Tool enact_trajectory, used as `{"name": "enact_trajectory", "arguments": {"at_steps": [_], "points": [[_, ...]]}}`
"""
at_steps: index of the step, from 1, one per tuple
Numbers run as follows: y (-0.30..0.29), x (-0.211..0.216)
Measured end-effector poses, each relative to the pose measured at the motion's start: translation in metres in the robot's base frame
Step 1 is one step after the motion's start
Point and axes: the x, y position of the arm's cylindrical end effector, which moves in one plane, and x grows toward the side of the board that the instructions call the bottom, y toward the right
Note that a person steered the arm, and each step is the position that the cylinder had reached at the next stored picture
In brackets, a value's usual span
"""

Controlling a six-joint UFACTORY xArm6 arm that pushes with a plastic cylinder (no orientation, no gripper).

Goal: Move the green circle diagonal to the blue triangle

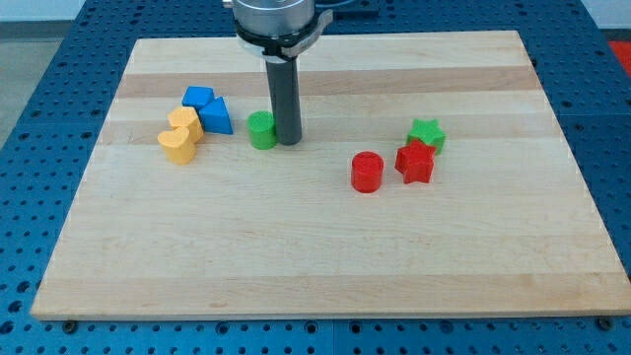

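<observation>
The green circle point(261, 130) stands on the wooden board, left of centre. My tip point(288, 141) touches its right side. The blue triangle point(216, 117) lies a short way to the view's left of the green circle, slightly higher, with a gap between them. A second blue block point(198, 98) sits just above and left of the triangle.
Two yellow blocks point(180, 137) sit at the lower left of the blue ones. A red cylinder point(367, 172), a red star point(415, 163) and a green star point(427, 133) lie at the view's right. The board's edge point(325, 311) runs along the bottom.
</observation>
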Motion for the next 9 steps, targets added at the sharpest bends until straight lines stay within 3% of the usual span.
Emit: {"name": "enact_trajectory", "arguments": {"at_steps": [5,9], "points": [[-0.027,0.001],[-0.012,0.014]]}}
